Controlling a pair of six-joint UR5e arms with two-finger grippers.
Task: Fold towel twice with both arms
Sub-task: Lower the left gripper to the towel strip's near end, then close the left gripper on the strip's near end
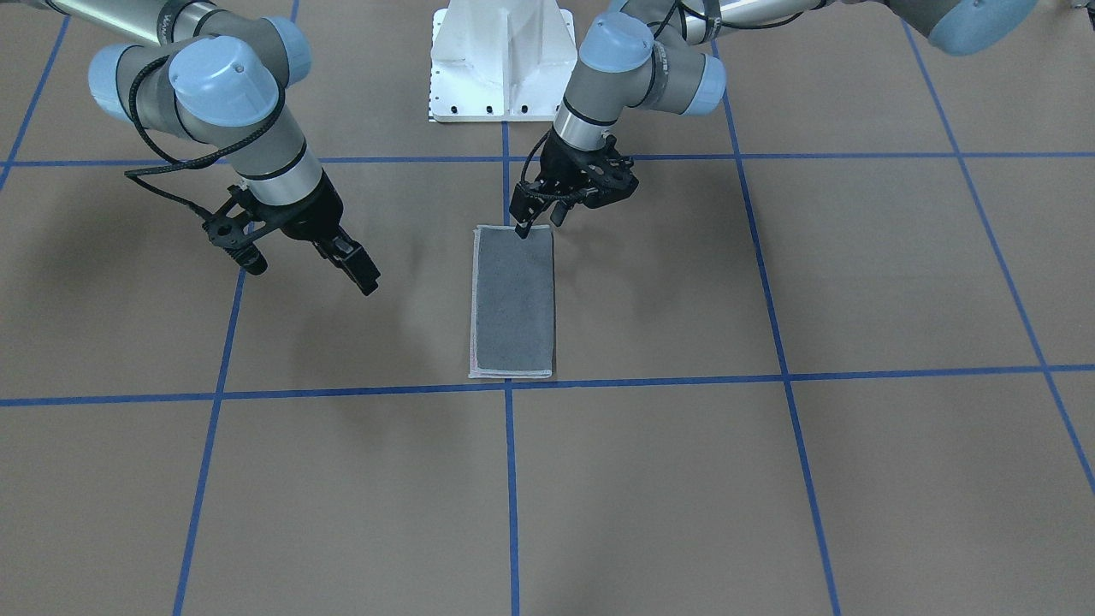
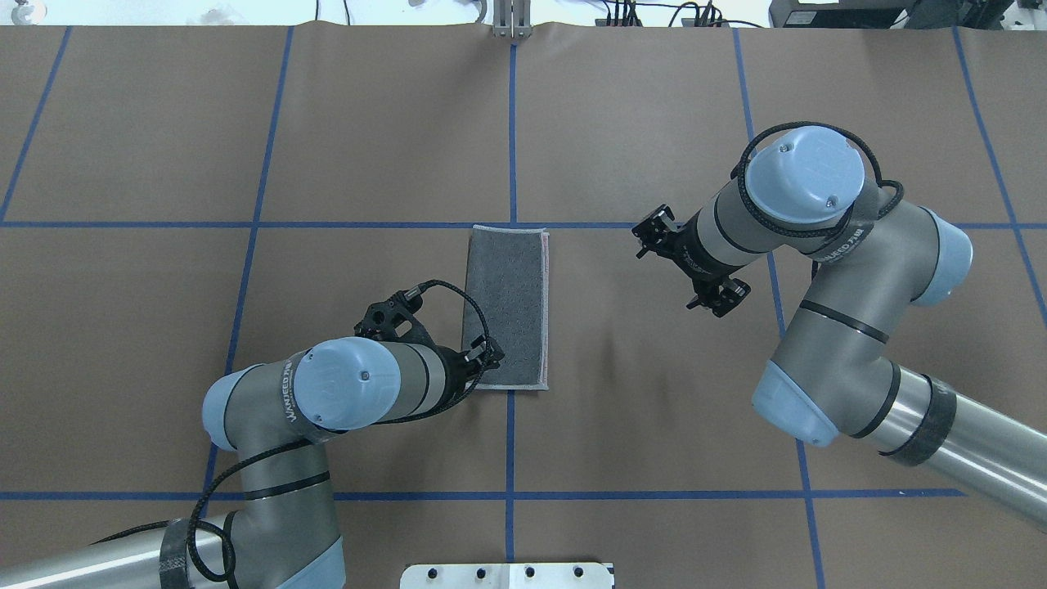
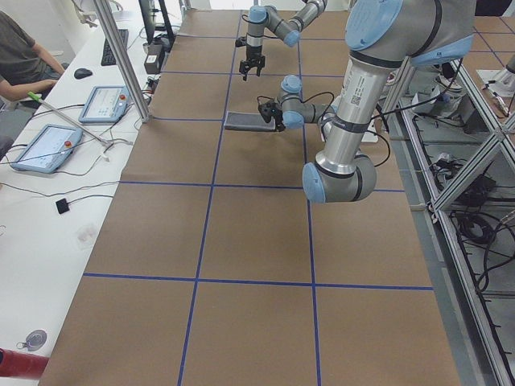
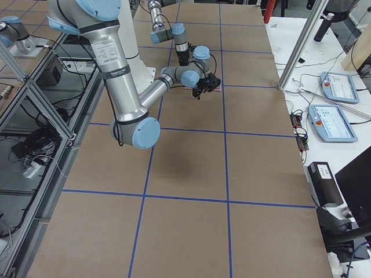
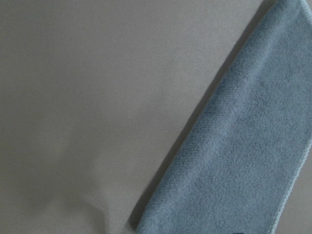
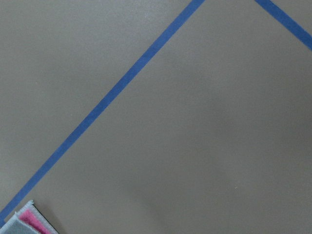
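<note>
Grey-and-pink terry towel (image 1: 513, 299), folded to a narrow strip w/ dark grey face up and a pink sliver along one long edge, lies flat mid-way across the brown paper-covered worktop (image 1: 855, 479); long sides run from robot-side edge toward operators' edge; short end nearest operators sits just beside a blue tape line (image 1: 650, 381). At the strip's robot-side end, black two-finger left gripper (image 1: 539, 222), jaws part-open, gripping nothing; one fingertip (image 1: 521, 228) at the cloth's edge near a corner, contact can't be told. Black two-finger right gripper (image 1: 312, 272) hangs over bare paper beside the towel, apart from it; jaws spread wide, empty.
</note>
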